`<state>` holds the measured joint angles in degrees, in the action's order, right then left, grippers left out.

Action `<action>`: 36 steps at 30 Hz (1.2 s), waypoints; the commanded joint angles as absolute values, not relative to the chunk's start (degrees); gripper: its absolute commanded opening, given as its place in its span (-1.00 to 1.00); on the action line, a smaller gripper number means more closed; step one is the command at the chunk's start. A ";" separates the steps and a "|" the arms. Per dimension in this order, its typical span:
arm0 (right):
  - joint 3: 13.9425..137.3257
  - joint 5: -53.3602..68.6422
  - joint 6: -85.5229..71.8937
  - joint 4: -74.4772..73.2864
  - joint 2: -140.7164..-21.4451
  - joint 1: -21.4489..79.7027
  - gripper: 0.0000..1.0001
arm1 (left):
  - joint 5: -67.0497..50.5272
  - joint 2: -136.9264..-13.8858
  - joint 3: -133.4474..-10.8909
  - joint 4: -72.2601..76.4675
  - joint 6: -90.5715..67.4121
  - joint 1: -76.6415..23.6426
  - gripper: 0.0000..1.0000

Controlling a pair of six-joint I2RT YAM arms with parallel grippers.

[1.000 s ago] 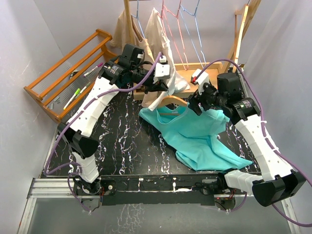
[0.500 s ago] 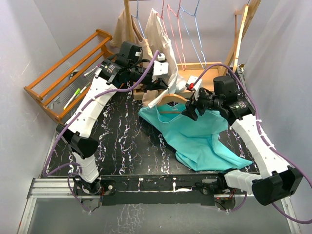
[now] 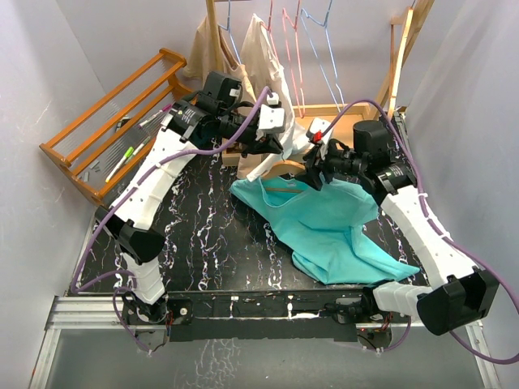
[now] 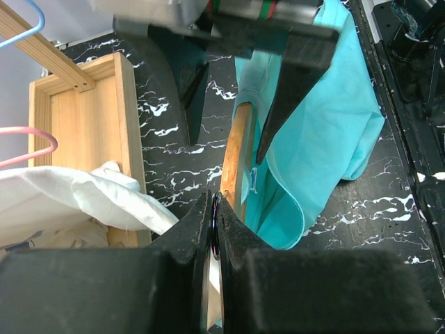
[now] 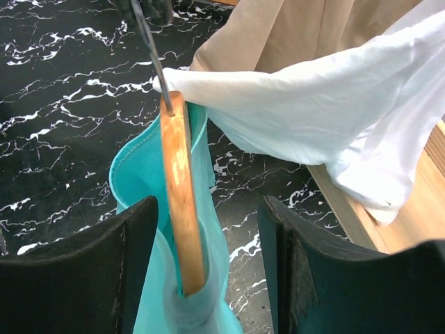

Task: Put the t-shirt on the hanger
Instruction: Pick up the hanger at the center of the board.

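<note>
The teal t-shirt (image 3: 332,223) lies spread on the black table, its neck end lifted at the far side. The wooden hanger (image 3: 285,167) is pushed into that neck opening. My left gripper (image 3: 276,148) is shut on the hanger's metal hook (image 4: 215,229) and holds the hanger (image 4: 238,156) above the shirt (image 4: 320,118). My right gripper (image 3: 312,174) is open. Its fingers straddle the hanger's arm (image 5: 182,188) and the shirt cloth (image 5: 139,160) wrapped round the arm's end, without touching it; the gripper itself (image 5: 208,271) is empty.
A white cloth (image 5: 313,118) and beige shirts (image 3: 263,65) hang close behind the hanger. Pink and blue wire hangers (image 3: 304,49) hang above a wooden tray (image 3: 349,121). A slatted wooden rack (image 3: 113,121) stands at the far left.
My right gripper has moved left and away from the bases to the hanger's arm. My left gripper still holds the hook, nearly in the same place.
</note>
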<state>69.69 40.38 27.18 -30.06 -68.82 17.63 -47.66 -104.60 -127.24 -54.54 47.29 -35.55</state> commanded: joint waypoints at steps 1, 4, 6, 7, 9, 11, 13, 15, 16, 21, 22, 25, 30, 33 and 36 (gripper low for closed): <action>71.06 42.19 27.21 -24.90 -70.31 18.34 0.21 | -51.26 -104.72 -131.36 -55.16 47.07 -36.50 -1.00; 69.95 43.22 27.34 -22.57 -70.24 18.52 0.17 | -51.50 -104.96 -131.94 -55.44 47.00 -36.78 -1.00; 69.60 44.00 27.92 -22.15 -70.18 18.54 0.13 | -51.57 -104.83 -131.92 -55.65 47.09 -36.89 -1.00; 69.26 44.44 28.15 -21.90 -70.08 18.54 0.11 | -51.62 -104.83 -131.97 -55.80 47.21 -36.96 -1.00; 68.87 45.14 28.82 -21.51 -69.82 18.52 0.07 | -51.66 -104.70 -131.96 -56.34 47.45 -36.92 -1.00; 68.66 46.22 29.24 -21.38 -69.56 18.54 0.00 | -51.64 -104.71 -131.93 -56.70 47.70 -36.93 -1.00; 68.47 47.71 29.86 -21.28 -69.45 18.52 -0.16 | -51.68 -104.64 -131.92 -56.73 47.74 -36.98 -1.00; 68.64 48.21 30.22 -21.82 -69.77 18.54 -0.38 | -51.76 -104.66 -131.93 -56.62 47.66 -37.00 -1.00; 68.80 48.16 30.49 -22.52 -69.97 18.50 -0.55 | -51.77 -104.65 -131.97 -56.40 47.45 -37.00 -1.00; 68.11 48.14 30.36 -21.92 -68.50 18.54 -0.84 | -51.95 -104.61 -131.81 -56.37 47.20 -37.01 -1.00; 68.18 48.43 30.25 -22.08 -67.91 18.54 -0.84 | -51.82 -104.51 -131.36 -56.18 47.18 -37.00 -1.00; 69.50 49.75 31.20 -25.24 -67.08 18.54 -0.84 | -50.86 -103.70 -129.73 -53.51 45.61 -37.01 -1.00; 70.50 52.84 32.65 -30.96 -66.11 18.53 -0.84 | -46.76 -103.20 -128.92 -47.89 41.04 -37.02 -0.17; 70.30 54.11 33.12 -33.73 -65.04 18.53 -0.84 | -43.61 -103.08 -128.66 -43.87 37.32 -36.80 0.35; 69.30 54.97 33.09 -34.64 -63.24 18.54 -0.84 | -39.36 -102.05 -127.00 -37.52 32.07 -36.09 0.64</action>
<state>67.72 50.19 31.57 -32.95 -67.11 18.24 -45.58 -105.45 -128.57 -48.07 39.40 -37.21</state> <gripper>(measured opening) 0.164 0.770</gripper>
